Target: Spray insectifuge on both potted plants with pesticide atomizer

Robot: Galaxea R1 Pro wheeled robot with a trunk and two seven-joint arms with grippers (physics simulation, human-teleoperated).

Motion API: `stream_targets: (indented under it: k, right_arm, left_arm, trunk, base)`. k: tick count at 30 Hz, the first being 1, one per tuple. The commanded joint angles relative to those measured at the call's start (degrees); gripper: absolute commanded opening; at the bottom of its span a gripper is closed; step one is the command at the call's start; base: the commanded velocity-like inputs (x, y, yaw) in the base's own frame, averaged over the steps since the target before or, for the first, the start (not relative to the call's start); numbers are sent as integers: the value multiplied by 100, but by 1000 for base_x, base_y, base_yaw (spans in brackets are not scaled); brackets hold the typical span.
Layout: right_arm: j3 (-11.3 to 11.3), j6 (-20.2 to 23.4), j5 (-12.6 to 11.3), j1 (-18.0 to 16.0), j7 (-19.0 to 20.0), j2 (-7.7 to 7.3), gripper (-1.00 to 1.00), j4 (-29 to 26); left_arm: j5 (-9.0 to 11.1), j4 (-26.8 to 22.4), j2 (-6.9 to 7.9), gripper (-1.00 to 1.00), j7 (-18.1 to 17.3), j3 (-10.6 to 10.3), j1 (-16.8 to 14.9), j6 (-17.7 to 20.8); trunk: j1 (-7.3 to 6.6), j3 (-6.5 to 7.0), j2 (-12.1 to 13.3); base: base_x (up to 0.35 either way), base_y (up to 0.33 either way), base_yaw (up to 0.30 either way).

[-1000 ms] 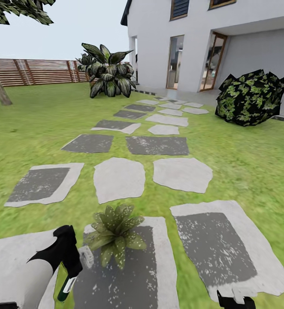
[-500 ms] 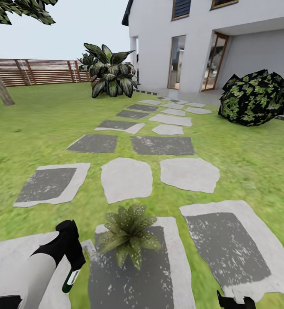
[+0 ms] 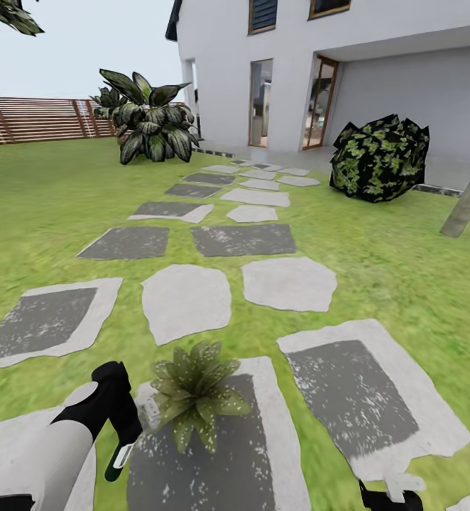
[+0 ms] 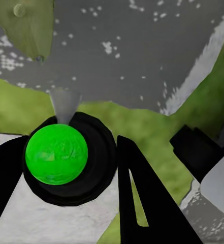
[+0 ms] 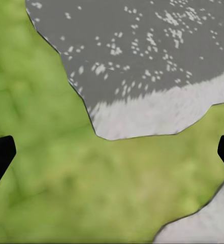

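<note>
A potted plant (image 3: 192, 390), a small rosette of speckled green leaves, stands on a grey stepping stone (image 3: 221, 468) close in front of me. My left gripper (image 3: 121, 433) is just left of it, shut on the pesticide atomizer (image 3: 119, 458), a slim dark bottle with a pale nozzle pointing at the plant. The left wrist view looks at the atomizer (image 4: 56, 152) end on, a green round top in a black ring between the two black fingers (image 4: 142, 198). My right gripper (image 5: 112, 155) is open above grass and a stone edge. It also peeks in at the head view's bottom edge, the right gripper (image 3: 387, 500). The second potted plant is out of view.
Grey stepping stones (image 3: 185, 301) lead over the lawn toward a white house (image 3: 377, 64). A large striped spiky plant (image 3: 150, 117) stands far left, a dark bush (image 3: 380, 160) far right, a leaning trunk (image 3: 469, 195) at the right edge, and a slatted fence (image 3: 36, 121) behind.
The whole view swung right, so the camera moved. My left gripper keeps the atomizer beside the potted plant. The right gripper stays low.
</note>
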Motion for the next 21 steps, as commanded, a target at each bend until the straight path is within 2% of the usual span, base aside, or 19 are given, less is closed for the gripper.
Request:
stream_targets:
  k: [1, 8, 14, 21]
  right_arm:
    - [-48, -22, 60, -6, -3, 1, 100, 8]
    - [-48, -22, 60, -6, -3, 1, 100, 10]
    - [-48, -22, 60, -6, -3, 1, 100, 13]
    - [-48, -22, 60, -6, -3, 1, 100, 16]
  left_arm:
    - [-26, -10, 0, -100, -45, 25, -3, 59]
    - [-16, -5, 2, -100, -42, 56, 6, 60]
    - [9, -5, 14, -100, -41, 60, 10, 53]
    - [13, 4, 15, -100, -41, 59, 10, 51]
  trunk:
    - [-1, -5, -2]
    - [-1, -5, -2]
    - [-1, -5, -2]
    - [-1, -5, -2]
  base:
    - [0, 0, -169]
    - [144, 57, -20]
    - [20, 13, 0]
    - [-68, 251, 0]
